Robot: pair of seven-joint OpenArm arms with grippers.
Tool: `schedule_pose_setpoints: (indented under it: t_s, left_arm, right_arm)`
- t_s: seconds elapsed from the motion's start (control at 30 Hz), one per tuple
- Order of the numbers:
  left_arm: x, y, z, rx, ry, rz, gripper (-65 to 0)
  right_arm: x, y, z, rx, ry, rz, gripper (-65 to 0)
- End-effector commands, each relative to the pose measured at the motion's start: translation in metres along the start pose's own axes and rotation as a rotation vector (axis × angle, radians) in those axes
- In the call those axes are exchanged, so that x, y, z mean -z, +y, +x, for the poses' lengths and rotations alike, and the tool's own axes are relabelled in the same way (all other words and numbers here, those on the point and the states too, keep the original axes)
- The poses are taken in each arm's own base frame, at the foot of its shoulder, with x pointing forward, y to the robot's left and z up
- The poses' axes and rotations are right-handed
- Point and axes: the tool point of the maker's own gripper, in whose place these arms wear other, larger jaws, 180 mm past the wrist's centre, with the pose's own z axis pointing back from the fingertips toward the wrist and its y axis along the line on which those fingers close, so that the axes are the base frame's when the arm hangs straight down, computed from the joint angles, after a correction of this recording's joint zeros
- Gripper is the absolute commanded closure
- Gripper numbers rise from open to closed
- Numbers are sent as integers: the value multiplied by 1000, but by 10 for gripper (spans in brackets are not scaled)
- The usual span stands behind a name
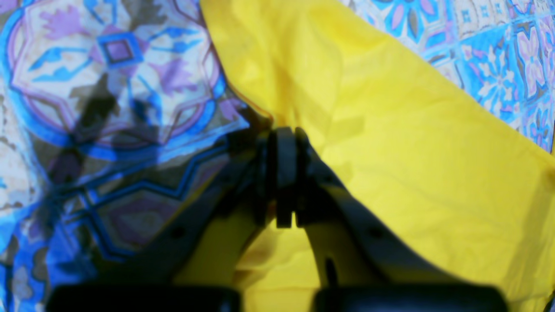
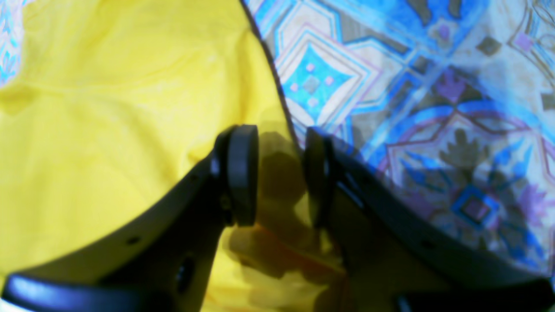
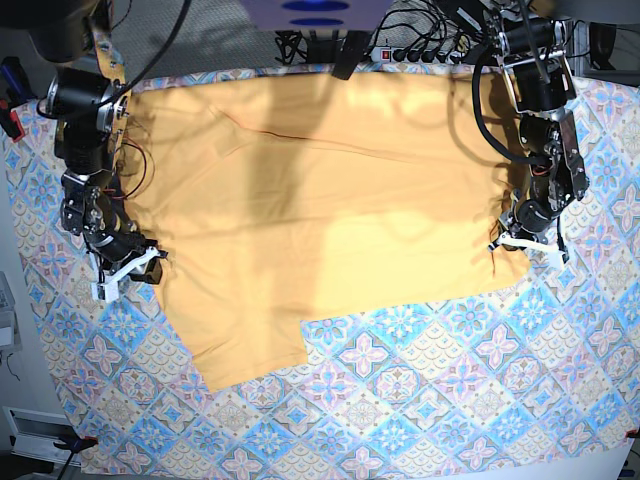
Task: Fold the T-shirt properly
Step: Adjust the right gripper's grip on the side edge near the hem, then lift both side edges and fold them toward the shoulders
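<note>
The pale orange-yellow T-shirt (image 3: 320, 220) lies spread across the upper half of the tablecloth, with one sleeve reaching toward the front left. My left gripper (image 3: 522, 240) is at the shirt's right edge. In the left wrist view its pads (image 1: 285, 143) are pressed together with the edge of the shirt (image 1: 390, 130) pinched between them. My right gripper (image 3: 132, 265) is at the shirt's left edge. In the right wrist view it (image 2: 282, 169) stands open, with the hem of the shirt (image 2: 108, 108) running under the gap and nothing held.
A blue-and-pink patterned tablecloth (image 3: 400, 400) covers the table. Cables and a power strip (image 3: 420, 50) run along the back edge. Both arm bases stand at the back corners.
</note>
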Motion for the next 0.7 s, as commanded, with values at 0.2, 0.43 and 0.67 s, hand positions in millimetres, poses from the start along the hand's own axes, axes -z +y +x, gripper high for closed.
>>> schedule_pose_setpoints:
  t_s: [0.2, 0.43, 0.67]
  left_arm:
    - [-3, -6, 20, 9, -49, -17, 0]
    - [-3, -5, 20, 7, -49, -15, 0]
    - [-3, -6, 20, 9, -49, -17, 0]
  right_arm:
    - [10, 29, -4, -106, 51, 70, -120]
    - [12, 32, -5, -104, 54, 75, 0]
    - [1, 22, 22, -93, -37, 53, -4]
